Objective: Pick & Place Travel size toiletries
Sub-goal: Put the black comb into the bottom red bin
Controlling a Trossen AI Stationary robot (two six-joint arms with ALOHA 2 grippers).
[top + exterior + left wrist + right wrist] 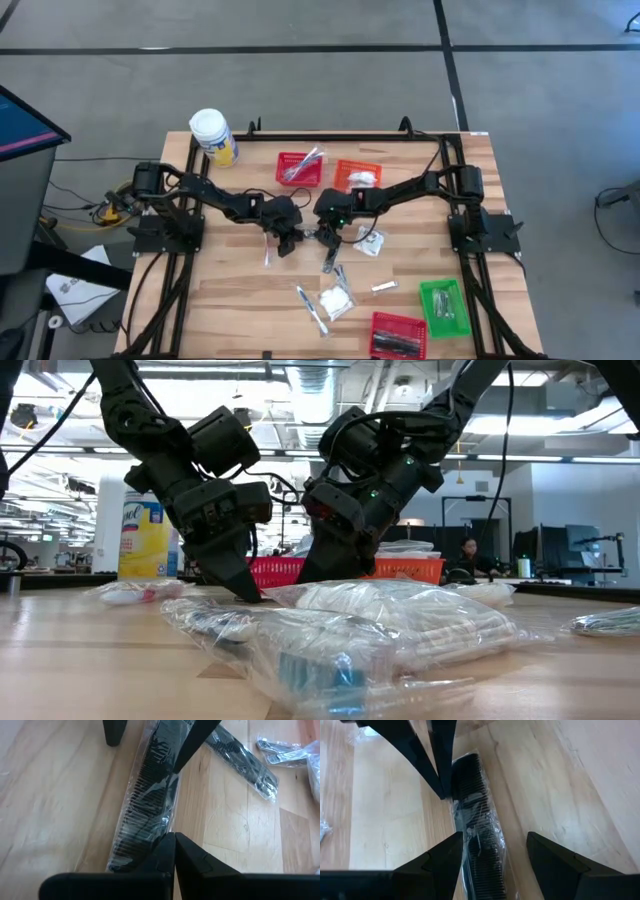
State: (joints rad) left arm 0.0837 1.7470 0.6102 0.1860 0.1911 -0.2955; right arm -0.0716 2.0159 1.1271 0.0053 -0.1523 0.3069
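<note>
A black comb in a clear wrap (145,805) lies flat on the wooden table, between my two grippers at its middle. My left gripper (174,836) is shut, its tips down at one long edge of the wrap. My right gripper (495,836) is open and points down steeply from the opposite side, one finger on either side of the comb (477,835); I cannot tell whether they touch it. In the high view the left gripper (287,240) and right gripper (327,236) stand close together. A second wrapped comb (242,760) lies nearby. My left gripper's shut fingertips (444,794) rest against the long edge of the comb's clear wrap (167,827), slanting down from the table's left. The comb lies flat on the table. Whether any wrap is caught between the tips cannot be told.
A white-lidded yellow jar (213,137) stands at the far left. A red basket (300,167) and an orange basket (357,177) sit behind the grippers; a green basket (443,305) and another red one (398,335) sit near right. Loose packets (337,300) lie near the front.
</note>
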